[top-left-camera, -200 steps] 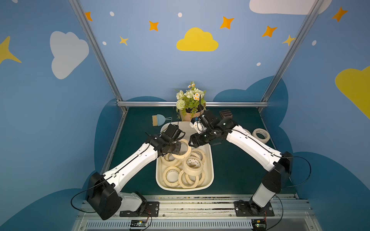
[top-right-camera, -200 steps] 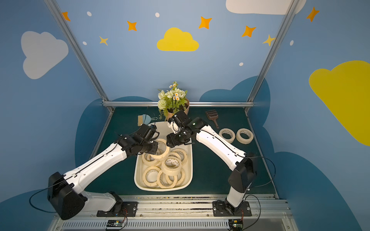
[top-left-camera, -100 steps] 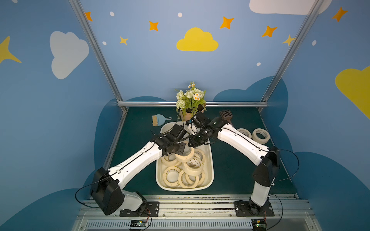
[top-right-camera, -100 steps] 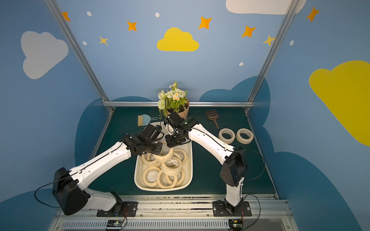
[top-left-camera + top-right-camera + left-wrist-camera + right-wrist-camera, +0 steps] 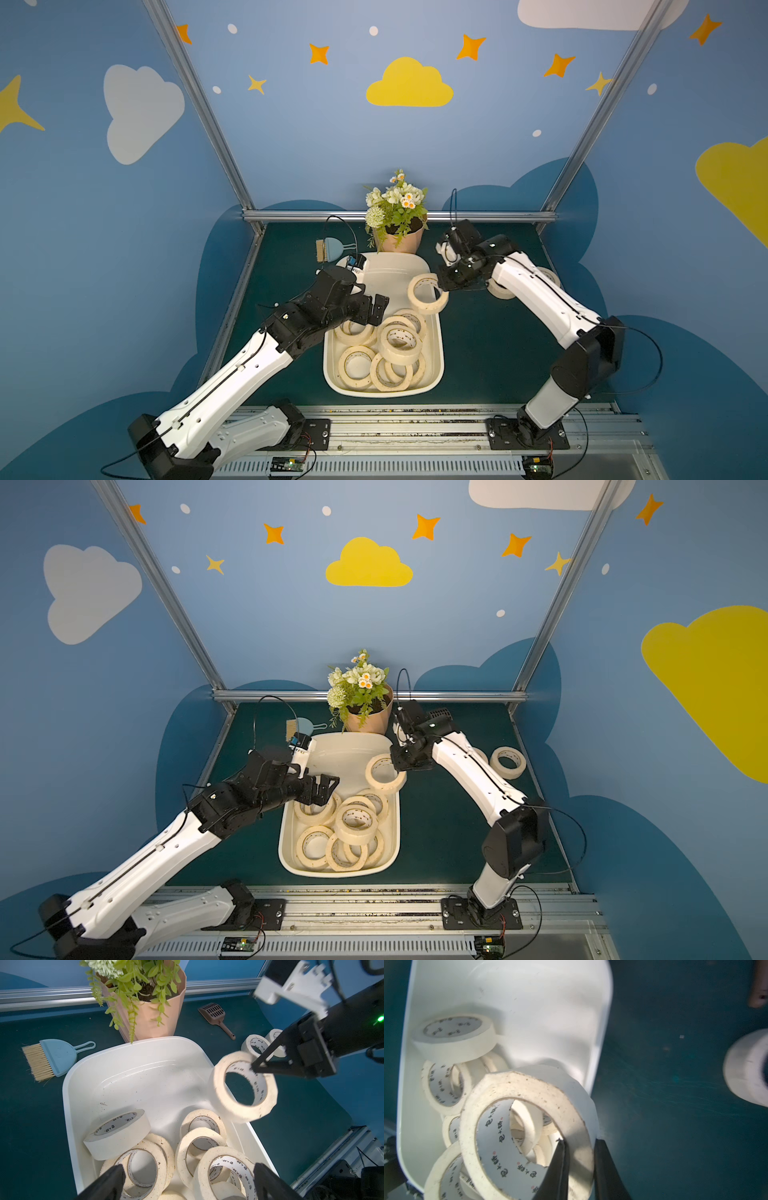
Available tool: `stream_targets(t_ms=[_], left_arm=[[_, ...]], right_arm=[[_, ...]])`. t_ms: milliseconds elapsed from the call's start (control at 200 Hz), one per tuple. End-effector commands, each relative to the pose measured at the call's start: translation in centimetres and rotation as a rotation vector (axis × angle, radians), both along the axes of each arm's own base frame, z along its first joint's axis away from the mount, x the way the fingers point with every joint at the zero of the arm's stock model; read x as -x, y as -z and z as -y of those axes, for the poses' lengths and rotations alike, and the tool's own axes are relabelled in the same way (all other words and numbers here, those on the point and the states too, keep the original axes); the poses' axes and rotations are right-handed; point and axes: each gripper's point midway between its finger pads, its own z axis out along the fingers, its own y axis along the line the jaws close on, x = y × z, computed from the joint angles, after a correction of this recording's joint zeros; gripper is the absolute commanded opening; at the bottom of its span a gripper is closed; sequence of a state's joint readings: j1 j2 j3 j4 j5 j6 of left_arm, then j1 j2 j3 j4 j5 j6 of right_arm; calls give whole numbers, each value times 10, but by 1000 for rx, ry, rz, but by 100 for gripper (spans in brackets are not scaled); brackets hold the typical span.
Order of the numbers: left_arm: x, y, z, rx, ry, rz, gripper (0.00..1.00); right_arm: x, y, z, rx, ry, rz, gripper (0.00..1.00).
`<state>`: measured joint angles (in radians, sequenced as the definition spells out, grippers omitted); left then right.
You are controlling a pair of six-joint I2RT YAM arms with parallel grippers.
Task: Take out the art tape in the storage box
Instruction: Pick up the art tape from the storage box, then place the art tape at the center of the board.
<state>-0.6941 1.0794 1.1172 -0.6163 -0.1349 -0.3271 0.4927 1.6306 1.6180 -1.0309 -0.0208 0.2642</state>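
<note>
cream masking tape, held roll: gripped by its wall in the right gripper, one finger inside the ring and one outside, jaws narrow on the wall. the roll is tilted and hangs clear above the right rim of the storage box, toward its far end.
other art tape: a heap of rolls in the near half of the box, some flat, some leaning; the far half is bare floor.
left gripper: jaws wide, holding nothing, over the left side of the heap, rolls below the gap.
two loose rolls: on the green table, right of the box.
peach flower pot: just beyond the far rim.
blue brush: far left.
brown scoop: far right.
</note>
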Motion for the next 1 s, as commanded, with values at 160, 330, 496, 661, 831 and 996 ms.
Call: stream_targets(t_ms=[160,330,496,661,831,996], left_arm=[[-9,68,37,-30,55,-221,83],[-13,93,46,-72,56,-298,71],[-6,107,41,-138,48,-339,70],[4,117,34,-157,42,-383,69],[11,125,31,-160,37,-411,69],[13,129,31,-158,38,-425,73]], right_arm=[[-35,19,96,68,206,-13,0],[-73,54,97,49,206,-78,0],[-109,92,104,52,240,-125,0],[-133,123,122,40,284,-162,0],[-142,149,141,75,316,-198,0],[-144,162,150,101,327,-205,0]])
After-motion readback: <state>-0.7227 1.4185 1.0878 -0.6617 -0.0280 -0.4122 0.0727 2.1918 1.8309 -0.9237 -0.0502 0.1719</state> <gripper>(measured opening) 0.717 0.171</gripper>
